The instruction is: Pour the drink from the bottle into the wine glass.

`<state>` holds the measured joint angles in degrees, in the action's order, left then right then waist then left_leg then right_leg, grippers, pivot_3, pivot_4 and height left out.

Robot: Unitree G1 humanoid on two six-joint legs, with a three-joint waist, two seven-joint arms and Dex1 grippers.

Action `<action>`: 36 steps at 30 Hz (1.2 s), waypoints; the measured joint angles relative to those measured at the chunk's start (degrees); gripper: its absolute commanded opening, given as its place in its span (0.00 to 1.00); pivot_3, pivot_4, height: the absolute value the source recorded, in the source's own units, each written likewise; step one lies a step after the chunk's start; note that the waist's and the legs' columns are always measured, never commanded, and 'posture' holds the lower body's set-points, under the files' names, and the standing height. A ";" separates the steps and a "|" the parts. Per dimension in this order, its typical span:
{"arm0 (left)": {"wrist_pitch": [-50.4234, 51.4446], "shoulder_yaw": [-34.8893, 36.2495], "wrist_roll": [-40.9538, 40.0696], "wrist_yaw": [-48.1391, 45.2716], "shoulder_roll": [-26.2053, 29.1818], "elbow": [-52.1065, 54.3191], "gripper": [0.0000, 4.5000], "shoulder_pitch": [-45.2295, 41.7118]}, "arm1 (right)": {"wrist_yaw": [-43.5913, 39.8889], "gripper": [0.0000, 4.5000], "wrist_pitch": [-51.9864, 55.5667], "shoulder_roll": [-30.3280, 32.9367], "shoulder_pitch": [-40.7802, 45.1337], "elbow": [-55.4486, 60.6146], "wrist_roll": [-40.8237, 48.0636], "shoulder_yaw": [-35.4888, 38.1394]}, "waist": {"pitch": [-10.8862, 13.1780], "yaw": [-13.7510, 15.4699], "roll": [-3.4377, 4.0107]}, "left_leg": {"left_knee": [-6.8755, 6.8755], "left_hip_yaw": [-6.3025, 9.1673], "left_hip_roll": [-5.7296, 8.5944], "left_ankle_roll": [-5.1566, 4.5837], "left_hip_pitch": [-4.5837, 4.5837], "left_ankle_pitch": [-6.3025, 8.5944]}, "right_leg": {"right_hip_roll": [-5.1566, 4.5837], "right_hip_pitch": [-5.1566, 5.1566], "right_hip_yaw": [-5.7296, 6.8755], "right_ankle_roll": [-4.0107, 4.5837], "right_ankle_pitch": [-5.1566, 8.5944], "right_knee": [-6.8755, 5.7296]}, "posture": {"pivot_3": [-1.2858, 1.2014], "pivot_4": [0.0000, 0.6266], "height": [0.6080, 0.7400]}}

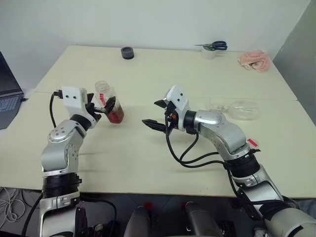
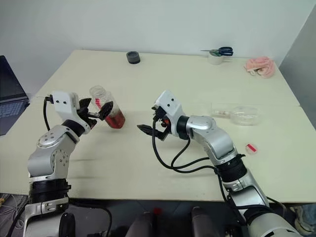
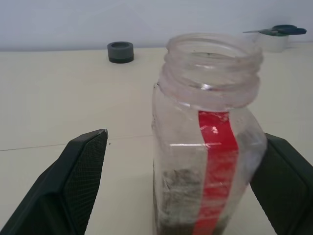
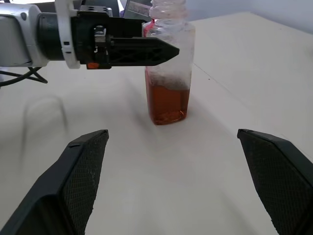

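Observation:
The bottle [image 1: 109,101] stands upright and uncapped on the table, left of centre, with a red label strip. The reddish drink [image 4: 167,103] fills its lower part. My left gripper [image 1: 101,105] is open and level, with one finger on each side of the bottle [image 3: 208,147]; one finger is close to its side. My right gripper [image 1: 158,115] hovers open above the table to the bottle's right, pointing at it with nothing between its fingers. The wine glass [image 2: 244,115] lies on its side on the table at the right, beyond my right forearm.
A small whitish cap with a red stripe [image 2: 251,147] lies near the right forearm. At the far edge are a black tape roll [image 1: 127,52], scissors on a white roll [image 1: 212,48] and a pink cloth [image 1: 255,59]. A laptop [image 1: 7,94] sits off the table's left.

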<state>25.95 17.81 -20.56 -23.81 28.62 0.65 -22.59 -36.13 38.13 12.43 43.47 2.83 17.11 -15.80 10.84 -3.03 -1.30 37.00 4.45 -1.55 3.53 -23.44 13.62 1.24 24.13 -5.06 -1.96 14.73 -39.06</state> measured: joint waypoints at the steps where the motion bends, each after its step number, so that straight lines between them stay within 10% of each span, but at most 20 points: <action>1: 0.15 0.09 -0.30 -0.68 0.62 1.32 0.99 1.36 | 0.05 1.00 0.29 0.21 0.01 -0.18 0.08 1.22 | 0.00 -0.02 0.00 | -0.01 0.00 0.00 0.00 0.00 0.00 | 0.00 0.01 0.00 0.00 0.00 0.00 | 0.52 0.24 1.00; 16: 7.28 6.14 -15.64 -12.14 6.47 21.98 0.99 22.99 | 4.81 1.00 9.50 6.59 -9.41 2.19 8.44 23.33 | -0.03 0.05 -0.06 | -0.03 -0.03 -0.04 -0.01 0.06 0.00 | 0.11 -0.08 -0.09 -0.13 0.10 0.04 | 0.52 0.24 1.00; 28: 8.34 -19.02 -9.74 -18.18 6.17 19.38 0.99 3.15 | 28.64 1.00 18.28 -9.95 -14.88 5.13 21.38 43.55 | -0.03 -1.39 0.02 | -0.22 -0.42 -0.14 -0.03 0.48 0.00 | 0.34 -0.22 -0.55 -0.23 0.16 0.03 | 0.52 0.24 1.00; 36: 6.04 -21.38 -6.59 -20.63 5.30 16.31 0.99 1.76 | 35.47 1.00 11.19 -15.63 -7.60 -8.04 27.21 50.50 | -0.02 -1.76 0.05 | -0.24 -0.44 -0.15 -0.03 0.43 0.01 | 0.37 -0.15 -0.59 -0.22 0.16 0.02 | 0.52 0.24 1.00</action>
<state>31.99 -3.57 -27.15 -44.44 33.92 16.96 -20.83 -0.66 49.32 -3.20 35.87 -5.21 44.32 34.70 10.82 -4.79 -1.25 36.76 4.00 -1.70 3.49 -23.01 13.62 1.61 23.98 -5.65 -2.18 14.89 -39.04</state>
